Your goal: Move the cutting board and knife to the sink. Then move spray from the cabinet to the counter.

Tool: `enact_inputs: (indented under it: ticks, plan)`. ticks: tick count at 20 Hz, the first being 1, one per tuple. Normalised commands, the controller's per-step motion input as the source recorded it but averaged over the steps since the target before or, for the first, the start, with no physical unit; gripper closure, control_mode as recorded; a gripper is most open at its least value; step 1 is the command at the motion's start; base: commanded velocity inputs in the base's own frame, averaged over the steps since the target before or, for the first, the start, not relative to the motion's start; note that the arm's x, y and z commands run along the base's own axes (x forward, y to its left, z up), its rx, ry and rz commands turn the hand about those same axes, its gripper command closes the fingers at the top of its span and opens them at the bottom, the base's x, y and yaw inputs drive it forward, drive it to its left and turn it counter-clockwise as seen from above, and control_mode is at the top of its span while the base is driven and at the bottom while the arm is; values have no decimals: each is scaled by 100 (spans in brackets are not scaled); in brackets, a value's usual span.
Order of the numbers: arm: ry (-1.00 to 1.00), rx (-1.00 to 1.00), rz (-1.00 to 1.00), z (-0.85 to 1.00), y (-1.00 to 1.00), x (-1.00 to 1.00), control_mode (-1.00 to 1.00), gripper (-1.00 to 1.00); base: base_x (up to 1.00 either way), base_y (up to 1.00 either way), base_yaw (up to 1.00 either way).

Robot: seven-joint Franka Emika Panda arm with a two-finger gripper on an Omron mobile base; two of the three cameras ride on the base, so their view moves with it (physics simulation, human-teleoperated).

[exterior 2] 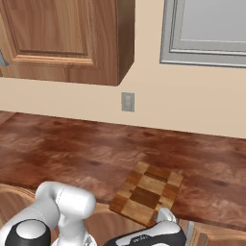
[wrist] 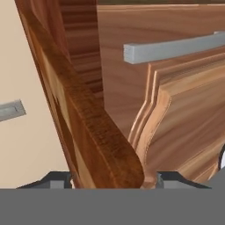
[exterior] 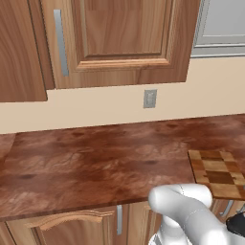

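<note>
The cutting board point(exterior 2: 147, 193) lay flat at the front edge of the counter point(exterior: 95, 162), its near end just overhanging. It looked rigid, fairly heavy and smooth-faced, so a pinch across that thin overhanging rim seemed the surest hold. In the hand view, the board's rounded lip sat between the fingertips point(wrist: 59, 181) of the gripper point(wrist: 113, 180); whether the jaws were clamped, I could not tell.
</note>
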Motion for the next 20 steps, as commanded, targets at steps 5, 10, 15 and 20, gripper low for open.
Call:
enact_inputs:
  ticks: [5,10,15,20]
  plan:
    - [0,0,-5,0,0,20,-100,100,0,0,0]
    - [0,0,-7,0,0,28,-100,100,0,0,0]
    - [0,0,-2,0,0,11,-100,100,0,0,0]
    - [-3,0,0,2,-3,-23,-100,100,0,0,0]
